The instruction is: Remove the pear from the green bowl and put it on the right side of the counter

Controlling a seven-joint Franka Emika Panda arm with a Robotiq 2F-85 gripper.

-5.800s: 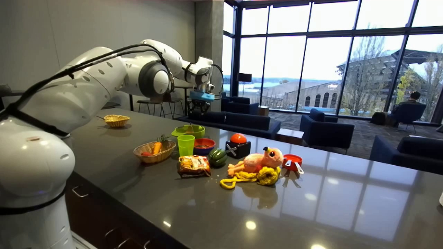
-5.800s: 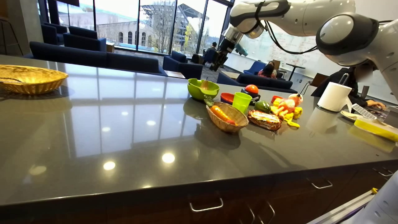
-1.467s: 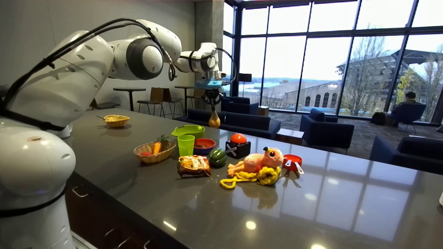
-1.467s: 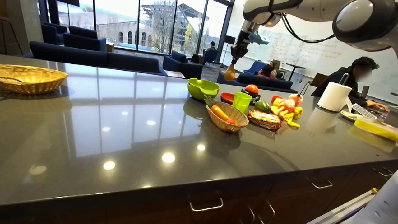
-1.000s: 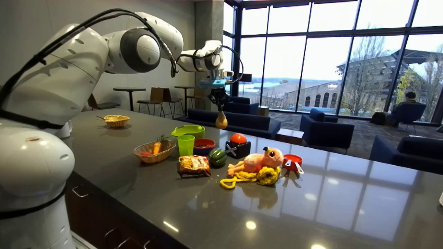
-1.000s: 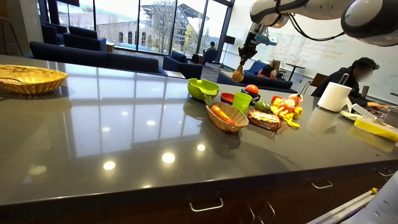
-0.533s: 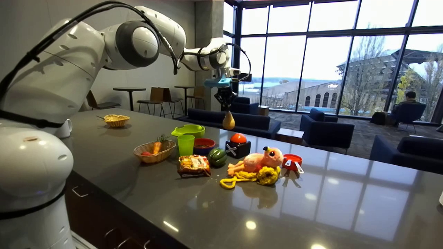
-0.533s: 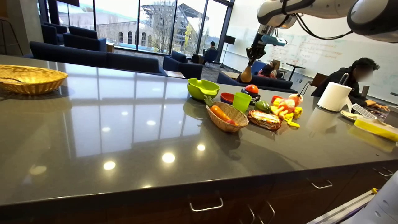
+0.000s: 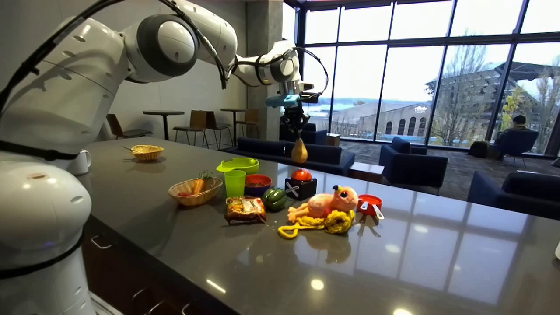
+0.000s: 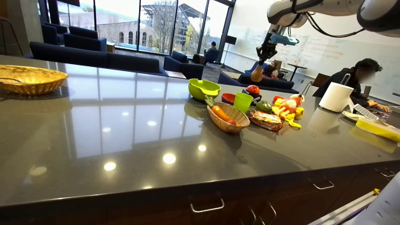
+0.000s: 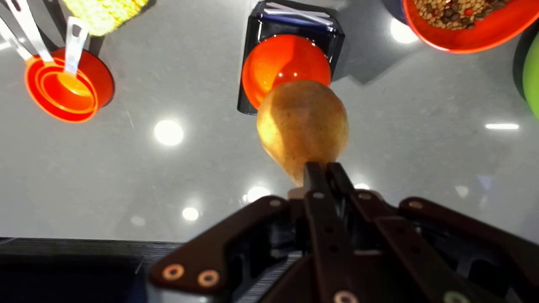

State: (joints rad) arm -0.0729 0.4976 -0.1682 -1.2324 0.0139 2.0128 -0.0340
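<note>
The yellow-brown pear (image 9: 299, 152) hangs stem-up in my gripper (image 9: 298, 134), above the counter (image 9: 245, 262) and near its far edge. Both also show in an exterior view, the pear (image 10: 257, 74) below the gripper (image 10: 261, 62). In the wrist view the gripper (image 11: 322, 168) is shut on the narrow end of the pear (image 11: 302, 122), whose round end overlaps the red button. The lime-green bowl (image 9: 239, 165) stands left of the pear and looks empty in an exterior view (image 10: 204, 90).
The black box with a red button (image 9: 301, 186) stands under the pear. Near it are a red-blue bowl (image 9: 258, 183), green cup (image 9: 235, 183), watermelon (image 9: 274, 199), snack pack (image 9: 245, 210), plush bird (image 9: 323, 205), red measuring cups (image 9: 369, 205) and carrot basket (image 9: 192, 194).
5.8 s ago the pear was in the green bowl and my gripper was above it. The gripper has since lifted the pear out and carried it rightward in both exterior views, still moving right.
</note>
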